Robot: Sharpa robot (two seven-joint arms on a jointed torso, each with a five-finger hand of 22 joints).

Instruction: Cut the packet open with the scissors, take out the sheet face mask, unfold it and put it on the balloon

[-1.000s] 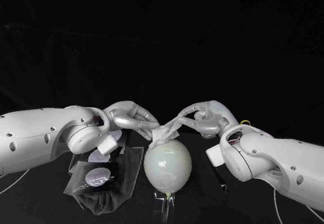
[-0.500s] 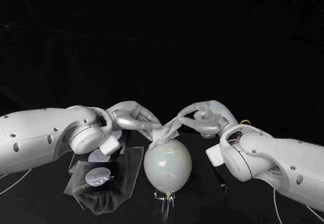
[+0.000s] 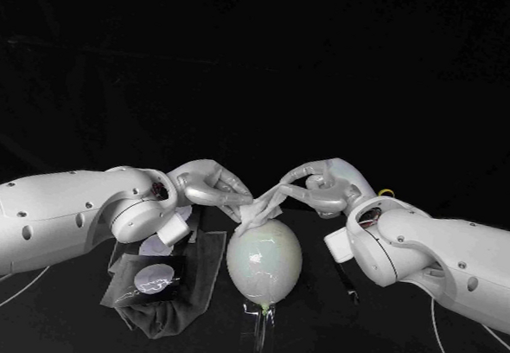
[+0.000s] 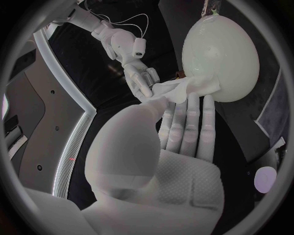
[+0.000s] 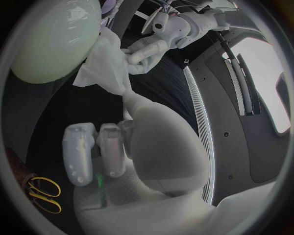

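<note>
Logs slight inward shift of left hand (image 3: 210, 190) against a second ago. Finds it and right hand (image 3: 319, 186) both pinching one sheet face mask (image 3: 260, 205) touching one balloon (image 3: 264, 260); several packets (image 3: 167, 283) beside.

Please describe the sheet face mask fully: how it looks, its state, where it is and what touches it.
The sheet face mask is a thin, white, soft-looking sheet, bunched and wrinkled, not spread out. It is held up between the left hand and the right hand, which both pinch it. Its lower part lies against the top of the pale balloon. It does not yet cover the balloon.
</note>
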